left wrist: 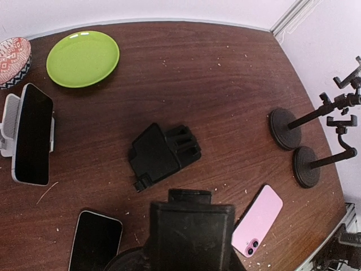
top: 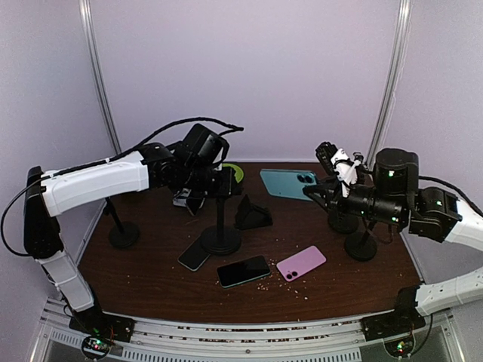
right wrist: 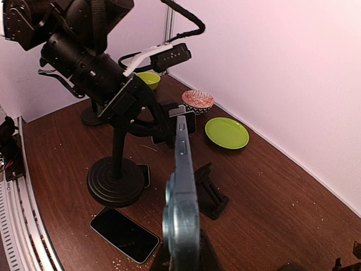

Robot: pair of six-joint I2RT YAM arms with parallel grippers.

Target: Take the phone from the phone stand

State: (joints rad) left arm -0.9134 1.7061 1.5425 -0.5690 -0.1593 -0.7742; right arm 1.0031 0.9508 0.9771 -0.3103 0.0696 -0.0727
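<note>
Above the back-right of the tabletop (top: 151, 279), the teal phone (top: 287, 183) hangs in the air, pinched at its right end by the right end effector (top: 323, 190). The fingers are nearly together, since the phone is thin. The phone is well clear of the phone stand (top: 219, 226), off to the stand's right and approx. level w/ its head. So the removal itself looks done, and what's left is prob. setting the phone and the stand down somewhere safe. The right wrist view shows the phone edge-on, running straight out from the grip.

The left end effector (top: 202, 181) is at the stand's head. Reason, as I judge it: carrying the stand, its round base off the tabletop, to set it down elsewhere. It looks clamped on the black holder (left wrist: 192, 226), fingers a small way apart, though black on black makes the fingers hard to pick out.

Near the stand's base, flat on the tabletop: a pink phone (top: 301, 263), a dark-screened phone (top: 243, 271) and a second dark phone (top: 194, 255). At back left, a propped phone (left wrist: 32, 134) sits in a white cradle (left wrist: 5, 127), w/ neither arm on it.
</note>
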